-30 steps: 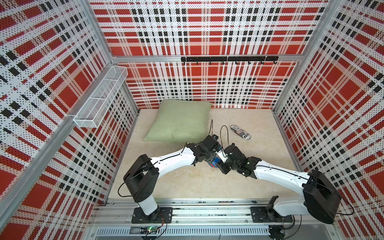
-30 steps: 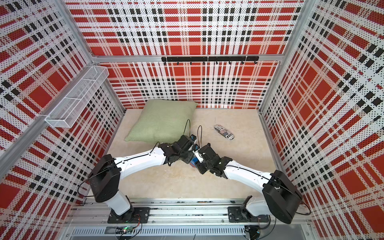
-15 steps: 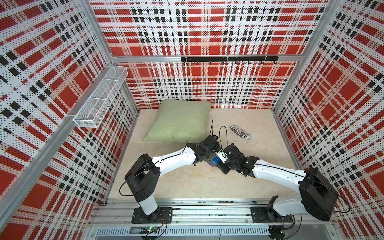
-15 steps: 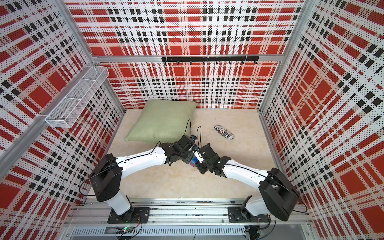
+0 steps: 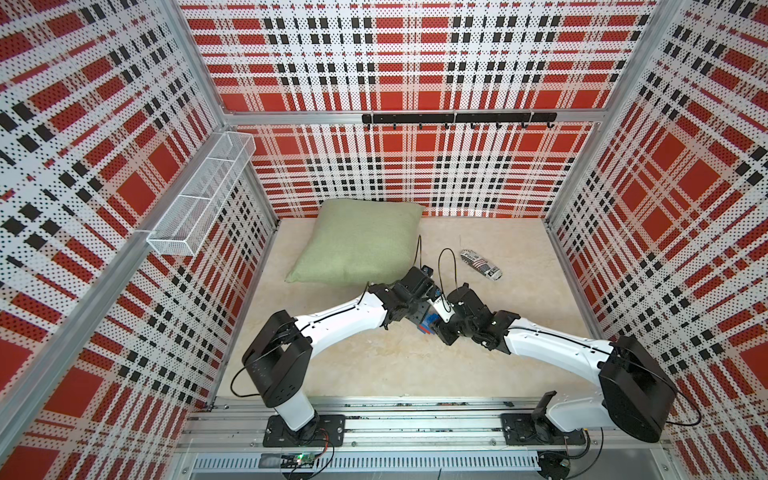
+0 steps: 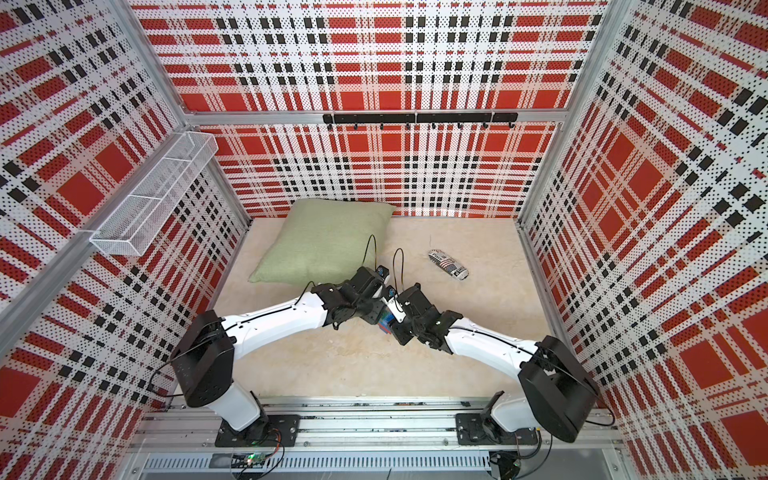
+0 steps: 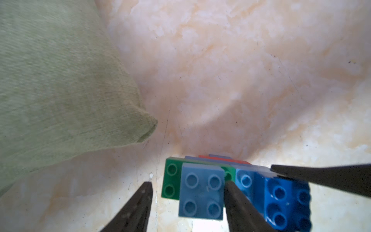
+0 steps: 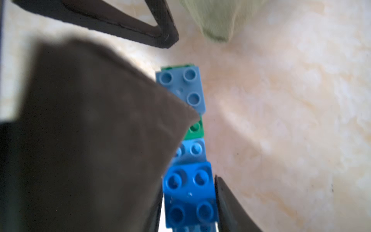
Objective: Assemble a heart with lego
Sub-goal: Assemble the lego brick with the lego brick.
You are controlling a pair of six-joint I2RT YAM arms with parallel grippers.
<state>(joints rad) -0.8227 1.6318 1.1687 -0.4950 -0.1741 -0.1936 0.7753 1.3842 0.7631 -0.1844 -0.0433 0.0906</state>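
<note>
Two robot arms meet near the middle of a pale marbled table (image 5: 374,365), just in front of a green pillow (image 5: 357,241). Between them hangs the lego heart (image 5: 428,327), a stepped cluster of blue bricks with one green and one red, apparently off the tabletop.

The right gripper (image 8: 204,152) is clamped on a dark blue brick (image 8: 188,192) at one end. The left gripper (image 7: 188,183) is spread around a light blue brick (image 7: 201,192) at the other end. One finger is clear of that brick and the other touches its edge.

The likely risk is that the touching finger drags the light blue brick off its studs if the left arm pulls away at an angle. With one end brick carrying everything, the cluster could also twist or split at a joint and drop.
</note>
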